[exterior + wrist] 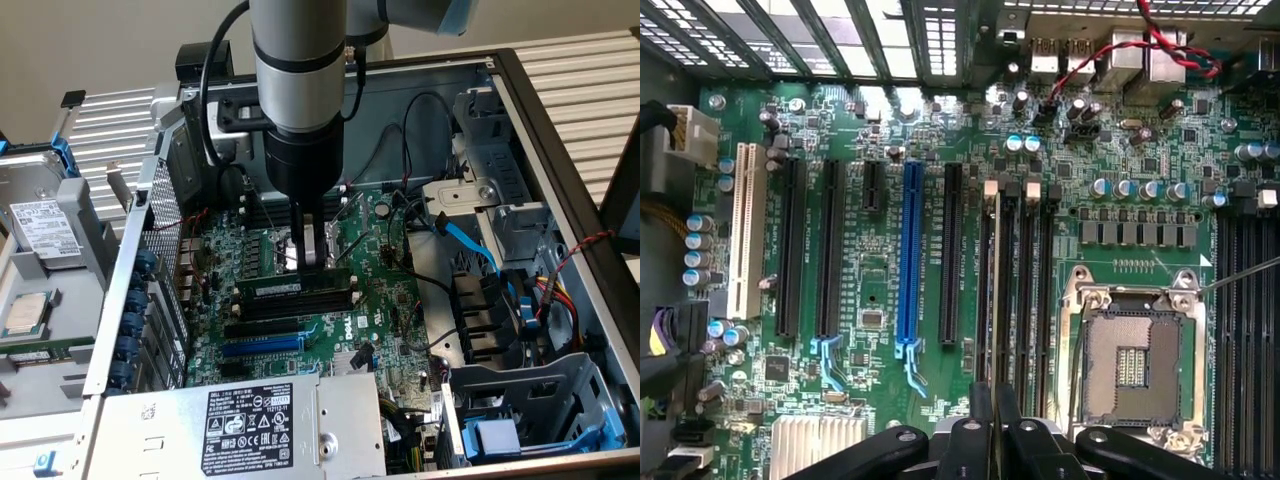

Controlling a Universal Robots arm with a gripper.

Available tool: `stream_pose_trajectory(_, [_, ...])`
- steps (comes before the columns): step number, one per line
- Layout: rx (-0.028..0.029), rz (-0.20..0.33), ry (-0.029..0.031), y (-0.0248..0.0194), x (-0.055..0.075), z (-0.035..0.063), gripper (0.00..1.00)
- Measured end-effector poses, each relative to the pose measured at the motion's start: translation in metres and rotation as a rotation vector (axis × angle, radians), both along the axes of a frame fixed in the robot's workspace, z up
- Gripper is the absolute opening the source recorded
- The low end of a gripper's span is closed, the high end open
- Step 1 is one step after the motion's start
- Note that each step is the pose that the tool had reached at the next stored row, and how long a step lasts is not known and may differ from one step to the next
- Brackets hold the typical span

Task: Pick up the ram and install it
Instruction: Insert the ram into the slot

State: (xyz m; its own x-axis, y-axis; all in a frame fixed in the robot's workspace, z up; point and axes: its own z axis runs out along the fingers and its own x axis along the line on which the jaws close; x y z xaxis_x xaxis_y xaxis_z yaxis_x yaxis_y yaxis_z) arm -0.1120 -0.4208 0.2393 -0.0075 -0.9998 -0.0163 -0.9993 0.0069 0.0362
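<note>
The ram (285, 288) is a long thin green stick with a white label, standing on its edge along one of the black memory slots (300, 303) on the motherboard. In the wrist view the ram (995, 300) appears edge-on as a thin line over the memory slots (1025, 290), beside the empty CPU socket (1135, 360). My gripper (313, 262) comes straight down from above and is shut on the ram's upper edge. The black fingers (978, 425) pinch the stick from both sides, gripper (993, 405). Whether the ram is fully seated I cannot tell.
The open computer case has a blue expansion slot (908, 260), black slots beside it, and a power supply (250, 425) at the front. A blue cable (470, 240) and drive cages (530, 400) fill the exterior view's right. A hard drive (40, 230) and a CPU (25, 315) lie outside on the left.
</note>
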Motion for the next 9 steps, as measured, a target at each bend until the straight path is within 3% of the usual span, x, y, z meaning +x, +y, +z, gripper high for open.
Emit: stream_pose_trajectory(9, [-0.0002,0.000,0.0001,0.0000,0.0000,-0.0019,0.13])
